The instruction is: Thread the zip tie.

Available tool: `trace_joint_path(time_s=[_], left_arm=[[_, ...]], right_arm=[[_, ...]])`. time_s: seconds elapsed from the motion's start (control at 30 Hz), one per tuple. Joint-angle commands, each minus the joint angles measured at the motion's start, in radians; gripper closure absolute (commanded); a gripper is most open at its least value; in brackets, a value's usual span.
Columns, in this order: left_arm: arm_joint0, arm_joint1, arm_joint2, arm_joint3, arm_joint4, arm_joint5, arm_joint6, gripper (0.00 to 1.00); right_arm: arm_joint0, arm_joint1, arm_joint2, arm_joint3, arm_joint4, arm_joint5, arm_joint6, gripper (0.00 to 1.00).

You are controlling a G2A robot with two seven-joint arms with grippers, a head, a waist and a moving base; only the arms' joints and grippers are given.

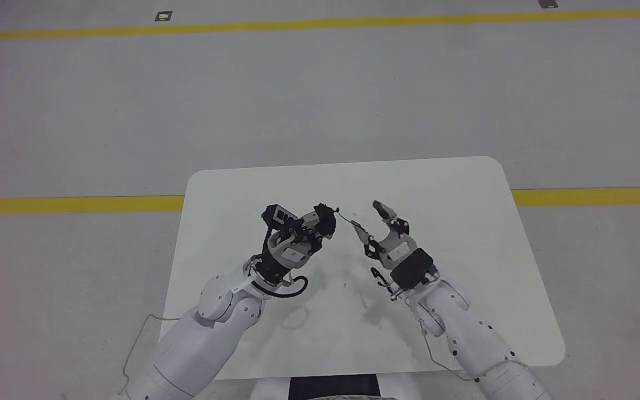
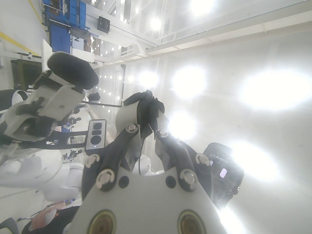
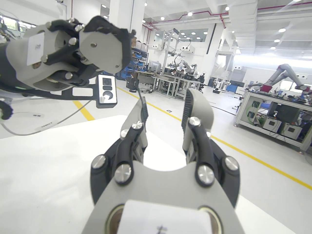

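Note:
A thin black zip tie point(image 1: 348, 220) hangs in the air above the white table point(image 1: 470, 200), between the two grippers. My left gripper point(image 1: 322, 222) is shut on one end of it; in its own wrist view the closed fingertips point(image 2: 148, 103) pinch dark material and the strap point(image 2: 104, 104) runs off toward the other arm. My right gripper point(image 3: 167, 108) stands open, its fingers wide apart. The zip tie point(image 3: 143, 105) lies along the inner face of one right finger point(image 3: 136, 116) and rises as a thin line to the left gripper point(image 3: 126, 40).
Both arms come in from the near edge of the table and meet over its middle, a hand's width apart. A loose cable point(image 1: 285, 292) loops under the left wrist. Yellow floor lines point(image 1: 90, 204) run beyond the table.

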Motion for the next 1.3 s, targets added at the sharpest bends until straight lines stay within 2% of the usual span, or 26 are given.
trace_joint_path(time_s=[0.0,0.1,0.27,0.37,0.6,0.7,1.27], left_arm=[[0.000,0.000,0.000,0.000,0.000,0.000,0.000,1.00],[0.000,0.000,0.000,0.000,0.000,0.000,0.000,1.00],[0.000,0.000,0.000,0.000,0.000,0.000,0.000,1.00],[0.000,0.000,0.000,0.000,0.000,0.000,0.000,1.00],[0.000,0.000,0.000,0.000,0.000,0.000,0.000,1.00],[0.000,0.000,0.000,0.000,0.000,0.000,0.000,1.00],[0.000,0.000,0.000,0.000,0.000,0.000,0.000,1.00]], right_arm=[[-0.036,0.009,0.057,-0.018,0.041,-0.020,-0.023,0.00],[-0.092,0.024,0.147,-0.057,0.107,-0.071,-0.046,0.00],[-0.182,0.047,0.291,-0.120,0.195,-0.191,-0.066,0.00],[-0.223,0.054,0.352,-0.140,0.233,-0.228,-0.067,0.00],[-0.280,0.074,0.387,-0.198,0.323,-0.228,-0.093,0.00],[-0.292,0.082,0.415,-0.190,0.389,-0.228,-0.090,0.00],[-0.292,0.082,0.415,-0.190,0.389,-0.228,-0.090,0.00]])
